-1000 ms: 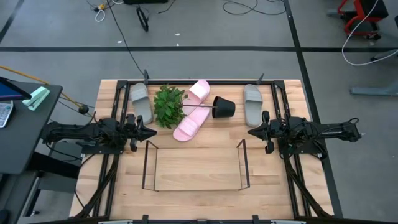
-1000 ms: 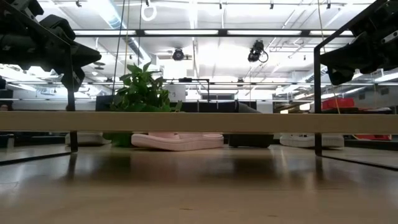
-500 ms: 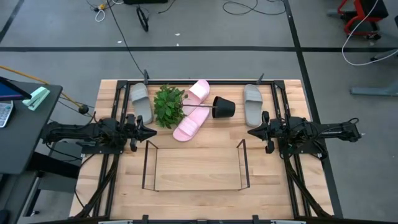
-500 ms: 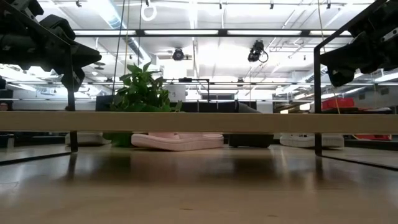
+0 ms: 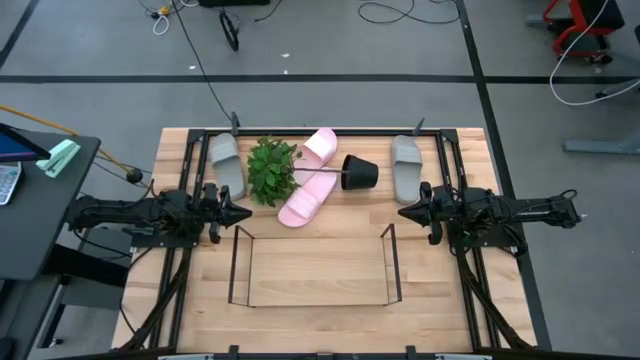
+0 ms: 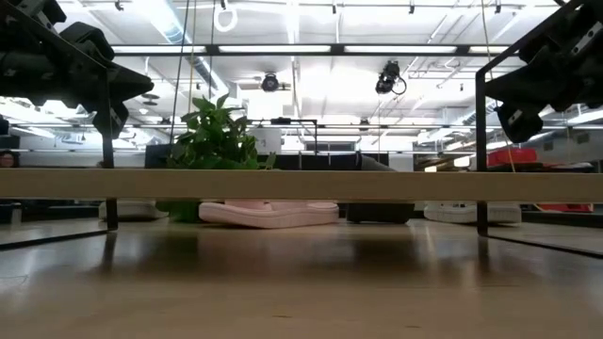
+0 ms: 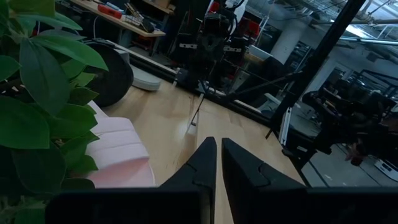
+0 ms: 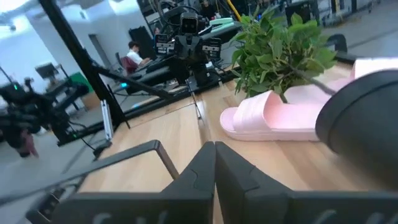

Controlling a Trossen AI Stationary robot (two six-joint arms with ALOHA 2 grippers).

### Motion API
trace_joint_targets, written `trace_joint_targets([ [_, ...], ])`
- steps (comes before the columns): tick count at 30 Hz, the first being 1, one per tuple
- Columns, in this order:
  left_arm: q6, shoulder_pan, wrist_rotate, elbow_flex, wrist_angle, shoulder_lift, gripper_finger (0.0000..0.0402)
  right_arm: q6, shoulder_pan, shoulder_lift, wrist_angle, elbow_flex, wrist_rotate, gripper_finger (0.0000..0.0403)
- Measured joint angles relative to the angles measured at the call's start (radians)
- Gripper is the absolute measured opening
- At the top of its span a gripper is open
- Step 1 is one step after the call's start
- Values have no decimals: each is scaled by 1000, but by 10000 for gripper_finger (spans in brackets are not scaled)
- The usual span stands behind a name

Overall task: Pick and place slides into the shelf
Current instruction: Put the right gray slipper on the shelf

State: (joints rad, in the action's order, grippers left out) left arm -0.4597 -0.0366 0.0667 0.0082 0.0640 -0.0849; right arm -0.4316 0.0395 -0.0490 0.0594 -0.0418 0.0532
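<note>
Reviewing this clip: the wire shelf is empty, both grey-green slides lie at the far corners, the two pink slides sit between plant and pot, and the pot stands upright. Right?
Not quite: the black pot lies tipped on its side, its stem running across to the plant, as the high view shows. The rest holds: the shelf holds nothing, the grey-green slides lie at the far corners, and the pink slides sit between plant and pot.

Pink slide (image 6: pixel 268 213) lies flat — plant (image 6: pixel 215 141) just behind.
</note>
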Motion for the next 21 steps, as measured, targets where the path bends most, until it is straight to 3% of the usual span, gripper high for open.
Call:
trace_joint_targets([
  [5, 27, 1, 18, 0, -2, 0, 35, -131, 0, 0, -11, 1, 47, 14],
  [21, 131, 1, 46, 43, 3, 0, 20, -63, 0, 0, -110, 0, 53, 14],
])
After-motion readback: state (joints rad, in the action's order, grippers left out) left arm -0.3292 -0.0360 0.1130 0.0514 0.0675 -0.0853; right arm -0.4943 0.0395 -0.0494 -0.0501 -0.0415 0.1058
